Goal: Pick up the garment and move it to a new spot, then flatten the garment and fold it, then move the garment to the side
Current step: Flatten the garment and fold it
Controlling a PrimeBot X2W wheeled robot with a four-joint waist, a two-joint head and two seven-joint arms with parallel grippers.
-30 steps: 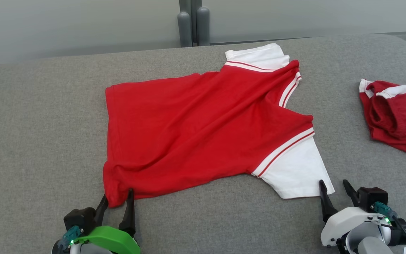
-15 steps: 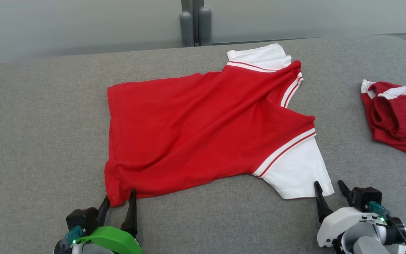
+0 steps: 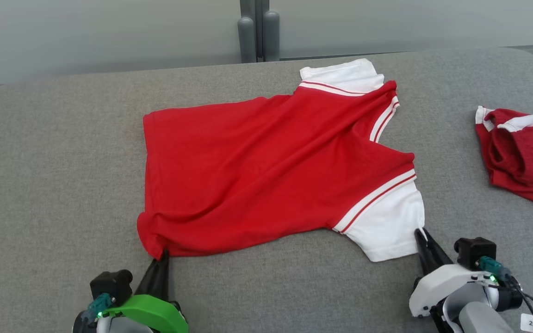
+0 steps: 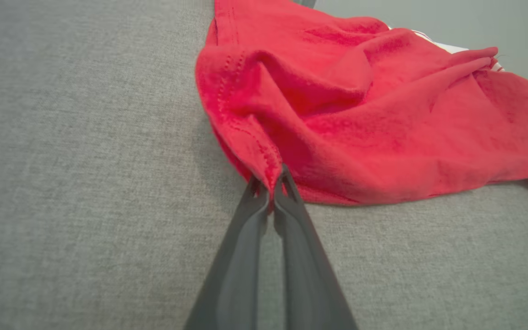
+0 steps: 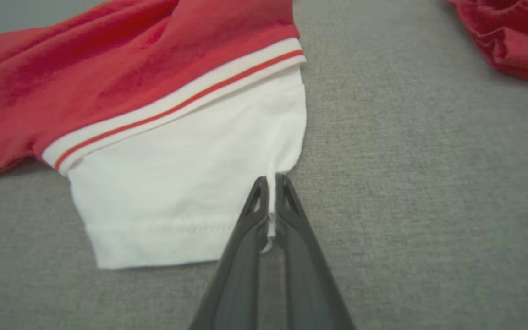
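A red shirt with white sleeves (image 3: 266,166) lies spread on the grey table (image 3: 63,185), hem to the left and sleeves to the right. My left gripper (image 3: 162,255) is shut on the shirt's near red hem corner (image 4: 264,169), which bunches above the fingertips. My right gripper (image 3: 420,233) is shut on the edge of the near white sleeve (image 5: 186,183), with a pinch of white cloth between the fingers (image 5: 287,201). The far white sleeve (image 3: 343,74) lies flat near the table's back edge.
A second, crumpled dark red garment with white trim (image 3: 521,152) lies at the table's right edge, also seen as red cloth (image 5: 511,41) in the right wrist view. Two grey posts (image 3: 257,34) stand behind the table. Bare grey surface stretches to the left.
Both grippers went from open to shut: the left on the red hem corner, the right on the white sleeve edge. The sleeve corner has been pulled into a pinch.
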